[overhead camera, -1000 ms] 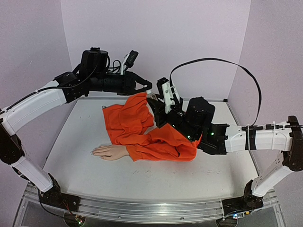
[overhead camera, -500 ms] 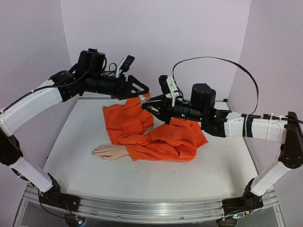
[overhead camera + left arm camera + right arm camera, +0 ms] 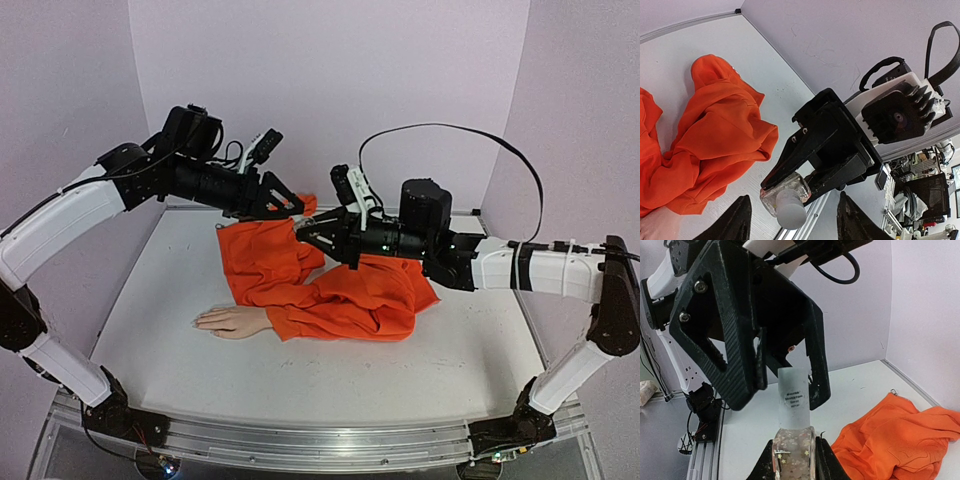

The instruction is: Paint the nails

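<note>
- Status on both tools?
- R gripper is clamped on the small glass bottle, held up off the table w/ its white cap pointing at the L arm. L gripper is part open, one finger each side of the cap, approx level w/ it, not closed on it.
- Nails, where?
- Down on the mannequin hand, lying flat near the table's front left, fingertips pointing left. Behind it the orange sleeve bunches up under both grippers. Too small to make out, well apart from the bottle
</note>
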Tool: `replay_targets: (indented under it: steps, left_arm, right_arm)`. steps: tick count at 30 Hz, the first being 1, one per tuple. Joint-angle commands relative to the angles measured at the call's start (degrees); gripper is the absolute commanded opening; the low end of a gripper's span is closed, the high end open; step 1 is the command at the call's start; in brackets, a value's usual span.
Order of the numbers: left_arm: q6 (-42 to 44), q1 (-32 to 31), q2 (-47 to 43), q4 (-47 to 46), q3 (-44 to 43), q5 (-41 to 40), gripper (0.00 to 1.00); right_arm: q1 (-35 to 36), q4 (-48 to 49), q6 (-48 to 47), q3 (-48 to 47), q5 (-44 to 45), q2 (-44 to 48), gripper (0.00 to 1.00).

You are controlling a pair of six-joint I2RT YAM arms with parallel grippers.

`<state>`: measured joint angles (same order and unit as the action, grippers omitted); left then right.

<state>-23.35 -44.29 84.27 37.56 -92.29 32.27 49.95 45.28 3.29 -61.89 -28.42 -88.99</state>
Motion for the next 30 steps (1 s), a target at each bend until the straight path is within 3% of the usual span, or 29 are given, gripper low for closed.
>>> replay_targets:
  steps: [1,7,20,25,30]
  left_arm:
    - [2.17,0.22,-0.64,1.46,-3.78,-0.5,0.53]
    - [2.35,0.17,0.38,2.49,-4.77,-0.92,0.4]
    - [2.24,0.15,2.8,3.89,-7.5,-1.23,0.24]
    - [2.26,0.22,3.01,4.67,-8.48,-2.02,0.13]
    - [1.01,0.17,3.65,6.82,-10.36,-3.31,0.05]
  right_arm:
    - [0.08,3.42,0.42,-2.89,0.06,1.07,0.0]
    - [0.13,3.34,0.31,-2.89,0.13,1.23,0.0]
    - [0.07,2.95,-0.13,-2.98,-0.15,1.69,0.0]
    - [0.09,2.55,-0.88,-2.9,0.27,1.8,0.0]
    - [0.27,1.99,-2.75,-2.02,6.73,2.33,0.0]
